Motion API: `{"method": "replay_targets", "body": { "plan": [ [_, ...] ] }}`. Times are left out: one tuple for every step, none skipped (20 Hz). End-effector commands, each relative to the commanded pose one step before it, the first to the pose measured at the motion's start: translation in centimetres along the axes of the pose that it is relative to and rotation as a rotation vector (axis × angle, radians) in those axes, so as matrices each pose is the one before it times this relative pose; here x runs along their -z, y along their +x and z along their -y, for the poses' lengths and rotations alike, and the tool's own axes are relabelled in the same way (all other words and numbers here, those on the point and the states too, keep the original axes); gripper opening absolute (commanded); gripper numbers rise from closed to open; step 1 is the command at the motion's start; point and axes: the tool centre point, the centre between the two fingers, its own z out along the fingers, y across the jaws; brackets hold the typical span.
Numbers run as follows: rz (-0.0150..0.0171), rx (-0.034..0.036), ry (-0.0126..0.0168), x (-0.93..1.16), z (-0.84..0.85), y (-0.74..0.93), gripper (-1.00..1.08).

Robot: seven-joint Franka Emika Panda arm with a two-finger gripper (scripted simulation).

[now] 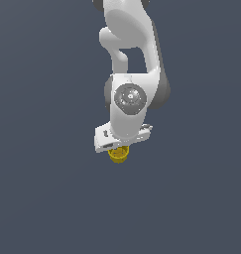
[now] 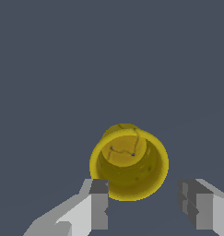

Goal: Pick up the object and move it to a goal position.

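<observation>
The object is a small yellow cup [image 2: 128, 161] with a rim, seen from above in the wrist view so its inside shows. My gripper [image 2: 148, 207] is open, with one fingertip [image 2: 99, 205] at the cup's rim and the other [image 2: 195, 207] well apart from it. The cup sits mostly beyond the fingertips, nearer the first finger, not between them. In the exterior view the cup [image 1: 118, 154] peeks out just under the white gripper [image 1: 121, 145], and the hand hides only its upper edge. The fingers are hidden there.
A plain dark grey-blue surface [image 1: 42, 198] fills both views. The white arm [image 1: 129, 59] comes down from the top centre of the exterior view. No other objects or goal marker show.
</observation>
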Motion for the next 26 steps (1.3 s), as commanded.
{"method": "replay_targets", "body": {
  "plan": [
    [0.03774,0.04216,0.00361,-0.569,-0.496,0.412,0.28],
    [0.01475,0.01633,0.00189,-0.224,-0.202,0.143,0.28],
    [0.01471,0.01623,0.00215,-0.225,-0.204,0.131,0.28],
    [0.01468,0.01614,0.00241,-0.226,-0.205,0.120,0.28],
    [0.01463,0.01603,0.00268,-0.227,-0.206,0.108,0.28],
    [0.01458,0.01593,0.00295,-0.228,-0.206,0.097,0.28],
    [0.01453,0.01583,0.00322,-0.230,-0.206,0.086,0.28],
    [0.01447,0.01573,0.00349,-0.231,-0.206,0.074,0.28],
    [0.01440,0.01562,0.00376,-0.232,-0.205,0.063,0.28],
    [0.01433,0.01552,0.00403,-0.234,-0.203,0.052,0.28],
    [0.01425,0.01542,0.00431,-0.236,-0.202,0.041,0.28],
    [0.01416,0.01532,0.00459,-0.238,-0.199,0.030,0.28],
    [0.01407,0.01521,0.00486,-0.240,-0.197,0.019,0.28],
    [0.01397,0.01511,0.00514,-0.243,-0.194,0.009,0.28],
    [0.01374,0.01487,0.00536,-0.243,-0.189,-0.002,0.28],
    [0.01301,0.01409,0.00537,-0.234,-0.176,-0.010,0.28],
    [0.01220,0.01324,0.00531,-0.223,-0.164,-0.019,0.28],
    [0.01142,0.01242,0.00521,-0.213,-0.151,-0.024,0.28],
    [0.01065,0.01160,0.00508,-0.202,-0.139,-0.029,0.28],
    [0.00988,0.01079,0.00490,-0.190,-0.127,-0.033,0.28],
    [0.00914,0.01001,0.00471,-0.179,-0.116,-0.034,0.28],
    [0.00840,0.00922,0.00447,-0.167,-0.105,-0.036,0.28],
    [0.00768,0.00846,0.00422,-0.155,-0.094,-0.036,0.28],
    [0.00695,0.00767,0.00393,-0.142,-0.085,-0.037,0.28],
    [0.00627,0.00694,0.00363,-0.130,-0.075,-0.034,0.28],
    [0.00557,0.00618,0.00330,-0.117,-0.066,-0.033,0.28]
  ]
}}
